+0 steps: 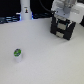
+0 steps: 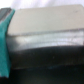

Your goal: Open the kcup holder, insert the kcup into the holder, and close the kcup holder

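The kcup [image 1: 17,54], a small white cup with a round green top, stands upright on the white table toward the exterior view's left, far from the arm. The kcup holder [image 1: 63,29], a black boxy unit with pale strips, sits at the exterior view's upper right. My gripper [image 1: 62,18] hangs right over the holder's top, touching or nearly touching it; its fingers are too small and blurred to read. The wrist view is blurred: a pale grey band [image 2: 47,25] above a dark face [image 2: 45,65], probably the holder up close, and a teal shape [image 2: 4,42] at one edge.
A tall white bottle-shaped post [image 1: 25,10] stands at the back, toward the exterior view's left. A dark strip with blue lights [image 1: 10,20] runs along the table's far edge. The white tabletop [image 1: 50,60] lies between the kcup and the holder.
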Controlling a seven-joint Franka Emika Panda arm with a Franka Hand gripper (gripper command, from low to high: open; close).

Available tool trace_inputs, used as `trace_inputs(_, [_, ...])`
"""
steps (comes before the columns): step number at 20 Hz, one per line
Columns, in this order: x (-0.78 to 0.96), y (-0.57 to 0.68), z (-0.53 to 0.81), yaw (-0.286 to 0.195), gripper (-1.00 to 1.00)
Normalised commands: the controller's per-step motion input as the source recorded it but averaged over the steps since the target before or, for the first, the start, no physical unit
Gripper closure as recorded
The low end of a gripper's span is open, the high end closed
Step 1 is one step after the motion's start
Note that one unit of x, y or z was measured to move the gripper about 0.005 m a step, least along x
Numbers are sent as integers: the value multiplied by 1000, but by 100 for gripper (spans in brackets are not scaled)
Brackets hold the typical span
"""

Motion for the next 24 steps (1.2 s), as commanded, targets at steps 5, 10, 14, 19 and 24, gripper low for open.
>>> trace_inputs(5, [1000, -255, 169, -24, 100])
trace_inputs(10, [1000, -254, 210, -26, 100])
trace_inputs(14, [1000, -256, 255, -31, 100])
trace_inputs(19, [999, -261, 278, -37, 100])
trace_inputs(24, [983, -278, 283, -45, 100])
